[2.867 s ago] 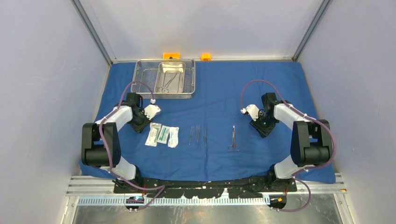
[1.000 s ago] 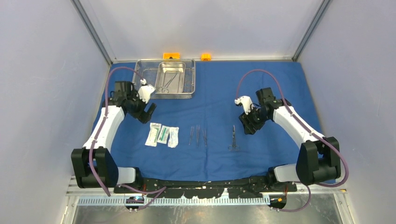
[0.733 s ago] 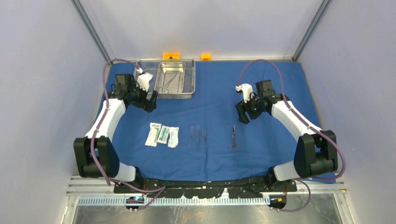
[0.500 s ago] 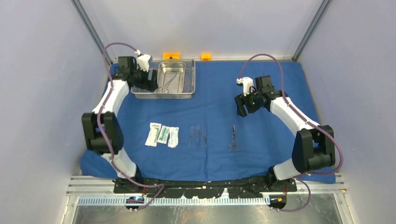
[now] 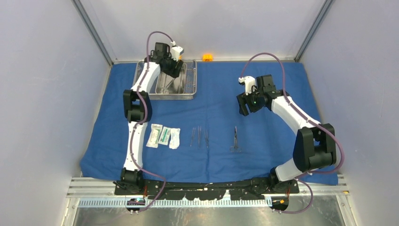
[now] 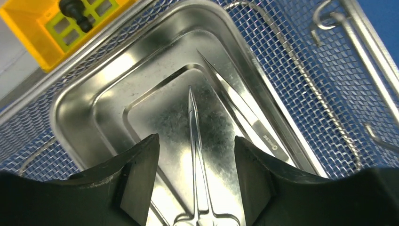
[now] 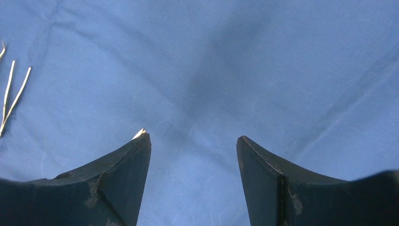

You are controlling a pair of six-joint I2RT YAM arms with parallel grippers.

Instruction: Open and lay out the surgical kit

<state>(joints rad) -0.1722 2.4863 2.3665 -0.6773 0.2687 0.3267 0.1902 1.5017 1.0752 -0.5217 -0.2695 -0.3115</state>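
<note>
Left wrist: my left claw [image 6: 195,139] spread wide, empty, straddling scissors [image 6: 193,117] in tray [image 6: 110,92]; right claw [image 7: 193,139] spread, empty, right of tray.

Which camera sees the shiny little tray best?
Left wrist view: the steel tray fills it, tools inside clear. Top view shows it small, partly behind the left arm. Right wrist view misses it.

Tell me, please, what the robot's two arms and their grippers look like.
The left arm and right arm have white links between bulky black joints, each trailing a looping mauve cable. The left gripper and right gripper have black wedge-shaped fingers; the right ones look scuffed.
</note>
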